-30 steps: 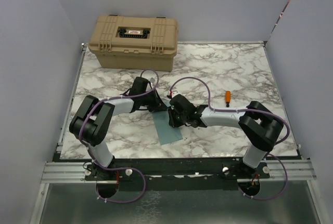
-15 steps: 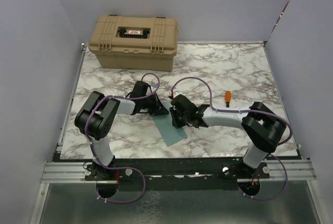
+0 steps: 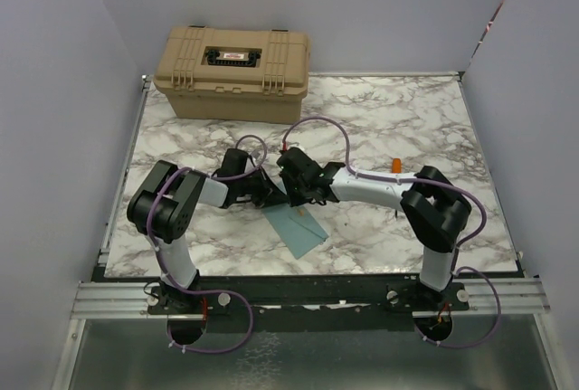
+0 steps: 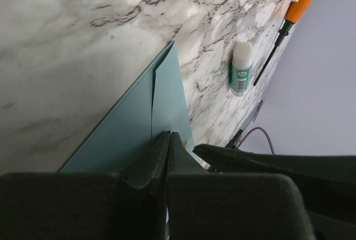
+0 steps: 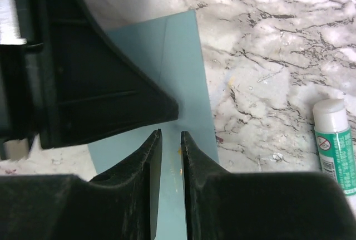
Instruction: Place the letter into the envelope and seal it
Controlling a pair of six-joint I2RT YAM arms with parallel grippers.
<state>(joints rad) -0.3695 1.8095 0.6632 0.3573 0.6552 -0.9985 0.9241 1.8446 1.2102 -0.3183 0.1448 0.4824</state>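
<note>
Holds left gripper (image 4: 168, 135), pressed closed, and right gripper (image 5: 168, 134), barely parted, over flat envelope (image 3: 297, 227) on desk (image 3: 380, 118); contents hidden. Far-left case (image 3: 235, 73) closed.

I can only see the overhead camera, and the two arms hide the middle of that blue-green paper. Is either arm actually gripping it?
Observer: The left wrist camera shows the left end effector with its fingers closed together and their tips down at the envelope. I cannot tell whether any paper is pinched between them.
Operator: And the other arm?
Observer: The right wrist camera shows the right end effector with a narrow gap between its fingers. It is poised over the envelope, with no paper caught in the gap.
</note>
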